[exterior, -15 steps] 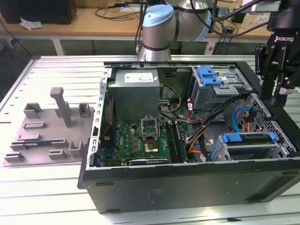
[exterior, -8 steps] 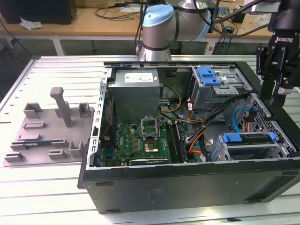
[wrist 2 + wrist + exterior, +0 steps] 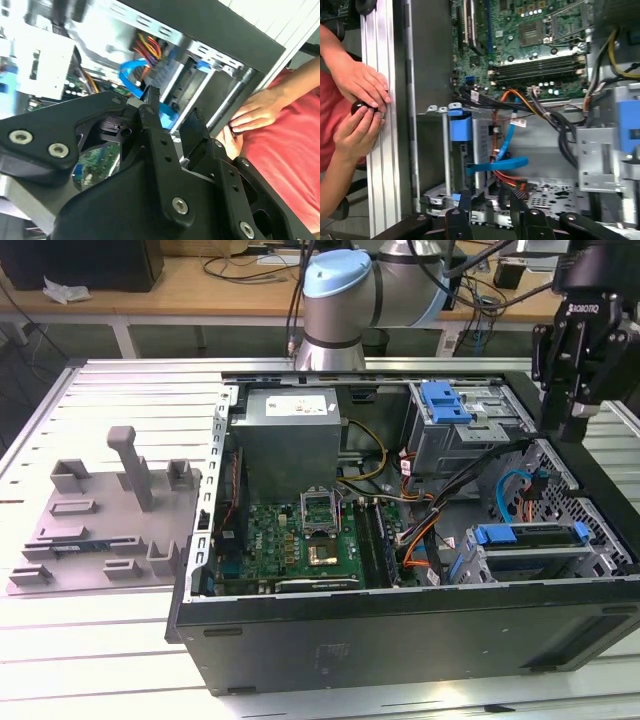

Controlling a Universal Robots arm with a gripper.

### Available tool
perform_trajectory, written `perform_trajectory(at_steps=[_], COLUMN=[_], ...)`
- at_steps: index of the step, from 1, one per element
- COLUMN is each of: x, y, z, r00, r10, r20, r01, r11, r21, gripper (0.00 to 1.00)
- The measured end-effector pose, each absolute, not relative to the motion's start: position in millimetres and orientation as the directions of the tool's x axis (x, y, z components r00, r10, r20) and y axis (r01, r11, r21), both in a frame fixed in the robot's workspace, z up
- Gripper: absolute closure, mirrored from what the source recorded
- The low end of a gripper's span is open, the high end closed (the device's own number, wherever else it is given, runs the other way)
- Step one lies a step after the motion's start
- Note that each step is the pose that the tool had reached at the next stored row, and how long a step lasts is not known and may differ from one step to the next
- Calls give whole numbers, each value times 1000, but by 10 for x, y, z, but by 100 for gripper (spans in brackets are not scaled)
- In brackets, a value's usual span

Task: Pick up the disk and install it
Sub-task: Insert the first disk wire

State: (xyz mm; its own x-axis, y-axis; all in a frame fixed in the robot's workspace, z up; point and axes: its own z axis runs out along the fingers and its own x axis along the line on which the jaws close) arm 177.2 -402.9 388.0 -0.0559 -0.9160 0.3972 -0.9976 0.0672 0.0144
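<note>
Gripper [image 3: 565,425] hangs open and empty over the case [image 3: 400,640]. In the exterior view the disk [image 3: 530,540] sits in a cage at its six o'clock. This is likely after the install; the gripper is clear of the disk.

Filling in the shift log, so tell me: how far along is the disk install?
Looks done: the disk already sits in a metal cage inside the computer case; whether it is fully latched cannot be told. In hand: nothing; the gripper hangs open and empty above that end of the case. Left: nothing obvious beyond confirming the seating.
</note>
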Motion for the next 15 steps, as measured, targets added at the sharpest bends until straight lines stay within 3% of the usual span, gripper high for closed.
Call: perform_trajectory(at_steps=[9,15], x=[2099,2099], y=[-3998,-3998], z=[3721,3619], r00=[-63,-191], r10=[-915,-897], r20=[399,400], r01=[-996,-975], r11=[82,222], r21=[31,31], gripper=[56,56])
